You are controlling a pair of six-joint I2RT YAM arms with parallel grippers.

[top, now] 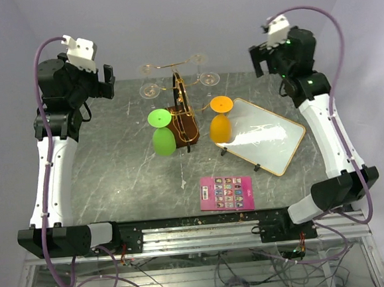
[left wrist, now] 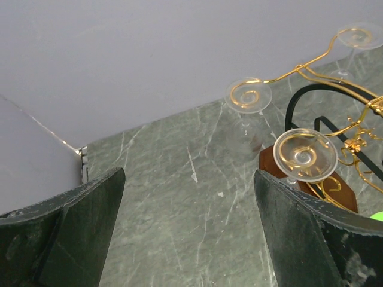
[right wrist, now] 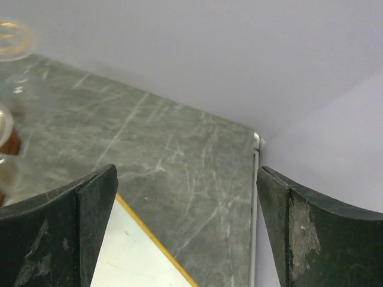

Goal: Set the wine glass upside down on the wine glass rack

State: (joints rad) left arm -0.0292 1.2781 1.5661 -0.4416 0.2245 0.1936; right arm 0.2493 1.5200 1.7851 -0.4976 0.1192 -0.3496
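The wine glass rack [top: 184,114], gold wire on a dark brown block, stands mid-table. A green wine glass [top: 162,130] hangs foot-up on its left side. An orange wine glass [top: 220,120] hangs foot-up on its right side. Several clear wine glasses [top: 150,90] hang upside down on its far arms. My left gripper [top: 109,80] is raised at the far left, open and empty. My right gripper [top: 260,58] is raised at the far right, open and empty. The left wrist view shows the open gripper [left wrist: 188,179], the rack [left wrist: 311,69] and clear glass feet [left wrist: 305,154].
A whiteboard with a yellow frame [top: 261,135] lies right of the rack and shows in the right wrist view [right wrist: 131,251]. A pink card [top: 227,192] lies near the front edge. The back wall is close behind the rack.
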